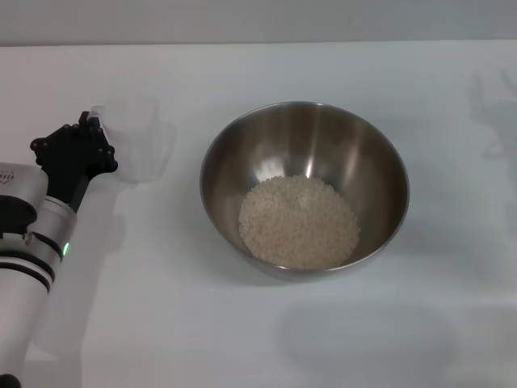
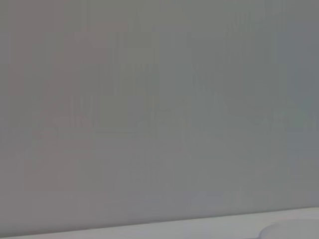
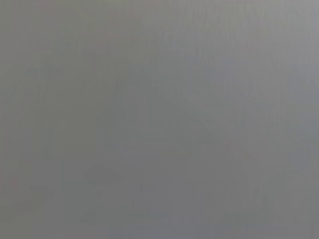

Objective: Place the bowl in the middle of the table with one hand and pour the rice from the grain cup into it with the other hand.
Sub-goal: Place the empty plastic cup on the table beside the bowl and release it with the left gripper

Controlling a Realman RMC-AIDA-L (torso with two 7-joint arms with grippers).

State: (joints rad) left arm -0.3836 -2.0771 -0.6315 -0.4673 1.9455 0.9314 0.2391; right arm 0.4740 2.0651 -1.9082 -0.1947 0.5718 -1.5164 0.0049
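Left end effector (image 1: pixel 95 133) sits at 9 o'clock against the grain cup (image 1: pixel 137 145), grip state I cannot tell, while rice (image 1: pixel 299 222) already fills the bowl (image 1: pixel 234 145) mid-counter (image 1: pixel 258 339), so only release remains.

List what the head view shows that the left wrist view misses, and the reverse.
Only the head view shows the bowl with the rice heaped inside, more than the rim of the clear cup to its left, and the left tool at that cup. Of the two, only the left wrist view shows a blank grey expanse filling nearly the whole picture. Both show a white surface, probably the table; in the wrist view it is just a pale strip along one edge.
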